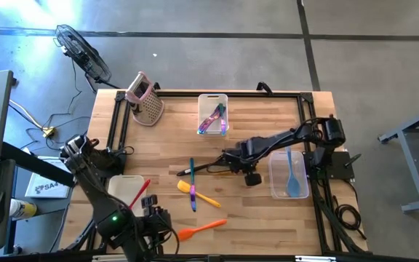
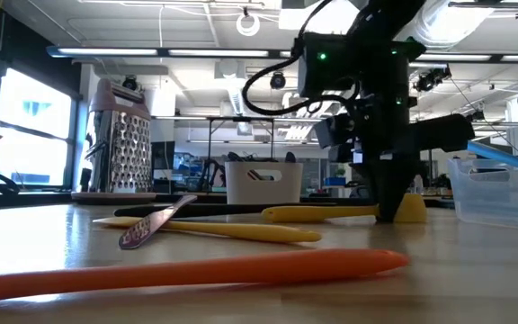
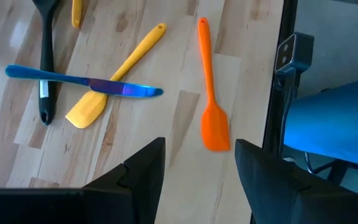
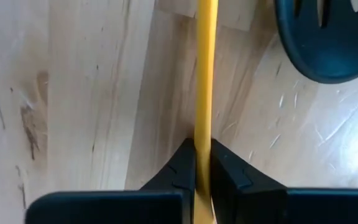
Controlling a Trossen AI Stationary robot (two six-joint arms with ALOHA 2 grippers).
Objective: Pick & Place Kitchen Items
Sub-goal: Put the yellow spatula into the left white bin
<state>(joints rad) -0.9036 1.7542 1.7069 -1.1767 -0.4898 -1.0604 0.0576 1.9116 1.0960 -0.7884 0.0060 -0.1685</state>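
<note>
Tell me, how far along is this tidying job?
Some done: a blue spatula lies in the right bin, purple-blue pieces in the far bin, a red one at the white bin. In hand: the right gripper pinches a yellow handle; the left gripper waits open. Left on the table: orange spatula, yellow spatula, blue utensil, black utensil.

In the right wrist view the yellow handle (image 4: 204, 74) runs out of the picture past the right tool (image 4: 203, 163), so its ends are unseen; the black slotted head (image 4: 328, 37) beside it is cut off. In the low view the orange spatula (image 2: 196, 270) nearest the camera is blurred and cropped
</note>
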